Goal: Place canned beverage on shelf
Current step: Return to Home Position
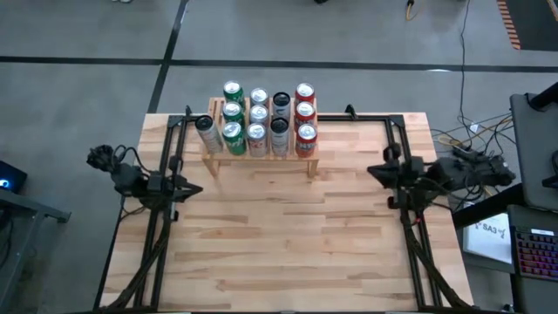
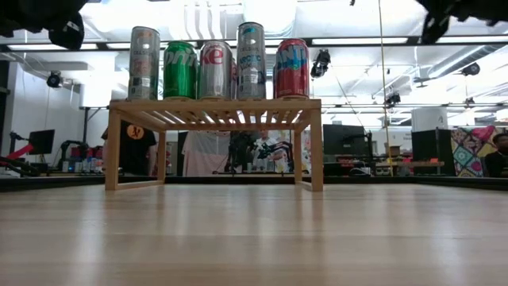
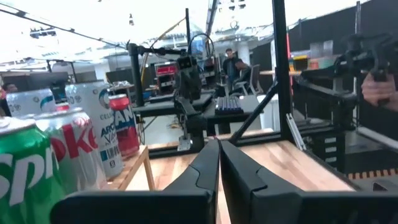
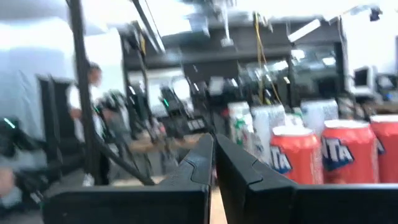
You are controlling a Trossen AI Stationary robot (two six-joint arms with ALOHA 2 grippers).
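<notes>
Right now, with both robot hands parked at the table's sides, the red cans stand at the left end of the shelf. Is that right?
Not quite. The high view shows the red cans at the right end of the shelf, not the left; a silver can stands at the left end. The rest holds: the left hand and right hand sit at the table's sides.

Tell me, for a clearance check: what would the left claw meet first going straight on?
Likely nothing near: the left claw points over the tabletop, beside the cans, toward the right arm far across; depth unclear.
</notes>
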